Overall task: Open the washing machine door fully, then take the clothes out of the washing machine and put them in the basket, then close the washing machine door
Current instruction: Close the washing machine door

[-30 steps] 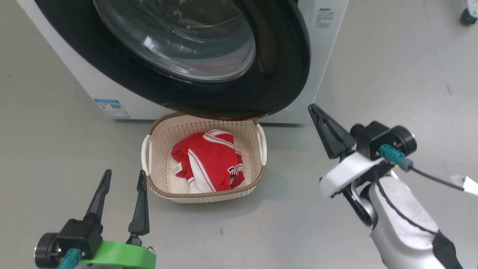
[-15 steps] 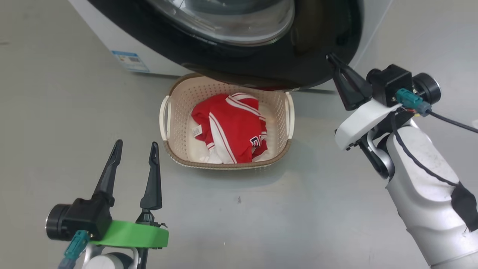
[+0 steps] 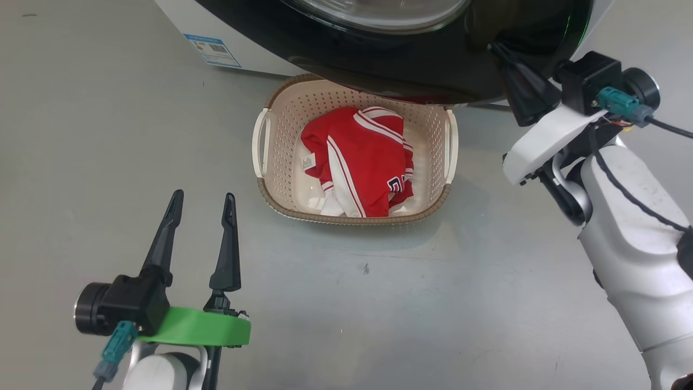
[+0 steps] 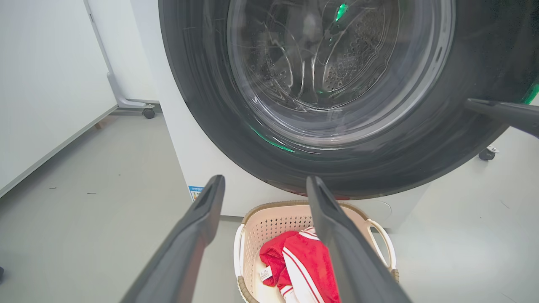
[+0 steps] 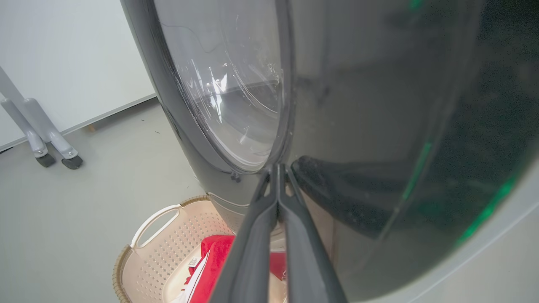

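Note:
The washing machine door [image 3: 433, 65], a glossy black ring around clear glass, hangs over the far rim of the cream basket [image 3: 281, 108]. The red clothes [image 3: 363, 157] with white stripes lie in the basket. My right gripper [image 3: 495, 47] is shut, and its tips rest against the door's black ring [image 5: 379, 126] at its lower right, with nothing between the fingers [image 5: 252, 235]. My left gripper [image 3: 203, 197] stands open over the floor, near and to the left of the basket. In the left wrist view, the left gripper [image 4: 265, 185] points below the door glass [image 4: 337, 63]. I cannot tell whether the door is latched.
The white washing machine [image 3: 178, 16] with its blue label [image 3: 212, 50] stands on grey floor. A wheeled stand's legs [image 5: 54, 151] are off to the machine's side beside a white wall panel [image 4: 42, 84]. Open floor [image 3: 379, 303] lies in front of the basket.
The head camera has tilted down and shifted. My shut right gripper has moved forward from beside the door's edge onto its black ring. The left gripper stays open but has moved a little.

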Controlling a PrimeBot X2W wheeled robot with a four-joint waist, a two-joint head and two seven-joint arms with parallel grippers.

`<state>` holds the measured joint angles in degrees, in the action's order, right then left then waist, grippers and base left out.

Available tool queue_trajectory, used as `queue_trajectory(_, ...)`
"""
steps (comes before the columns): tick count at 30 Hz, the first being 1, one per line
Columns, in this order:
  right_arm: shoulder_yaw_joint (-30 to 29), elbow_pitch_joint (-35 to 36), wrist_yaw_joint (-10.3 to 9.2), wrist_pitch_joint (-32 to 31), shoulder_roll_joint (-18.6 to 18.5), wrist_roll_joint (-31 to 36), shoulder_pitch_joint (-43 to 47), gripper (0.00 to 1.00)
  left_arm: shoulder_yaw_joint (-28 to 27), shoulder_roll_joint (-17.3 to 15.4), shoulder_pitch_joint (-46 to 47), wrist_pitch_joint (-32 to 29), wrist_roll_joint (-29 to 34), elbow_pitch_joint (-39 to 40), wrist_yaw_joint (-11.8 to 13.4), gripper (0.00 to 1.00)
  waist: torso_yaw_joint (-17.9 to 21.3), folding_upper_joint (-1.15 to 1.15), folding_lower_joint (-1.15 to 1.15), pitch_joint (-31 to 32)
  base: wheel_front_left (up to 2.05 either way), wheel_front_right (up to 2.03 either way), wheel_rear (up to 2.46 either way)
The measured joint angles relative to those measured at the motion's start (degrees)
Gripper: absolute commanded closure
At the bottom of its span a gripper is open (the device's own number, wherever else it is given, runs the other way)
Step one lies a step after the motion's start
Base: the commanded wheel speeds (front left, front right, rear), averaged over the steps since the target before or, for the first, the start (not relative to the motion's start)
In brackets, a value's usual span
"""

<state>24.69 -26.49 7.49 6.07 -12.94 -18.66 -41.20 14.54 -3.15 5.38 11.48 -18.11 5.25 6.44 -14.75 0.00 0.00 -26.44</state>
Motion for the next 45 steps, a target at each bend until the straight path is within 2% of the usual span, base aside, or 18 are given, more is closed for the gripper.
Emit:
queue_trajectory(16,-4.2,-5.5,0.01,1.7,-4.4,-3.0,-10.0,1.0,1.2,0.3,2.6,1.2,0.0,-1.8,0.0,0.0,-1.1,0.0,0.0,-2.0,0.0,0.0,0.0)
queue_trajectory(33,-3.7,-11.1,0.09,5.0,-4.9,-4.1,-13.4,1.0,1.9,0.5,4.6,1.8,0.0,-4.2,0.0,0.0,-1.5,0.0,0.0,-2.5,0.0,0.0,0.0)
queue_trajectory(45,-0.3,-11.5,0.0,7.4,-2.9,-7.0,-10.4,1.0,1.1,0.5,4.7,2.3,0.0,-6.5,0.0,0.0,-0.4,0.0,0.0,0.3,0.0,0.0,0.0)
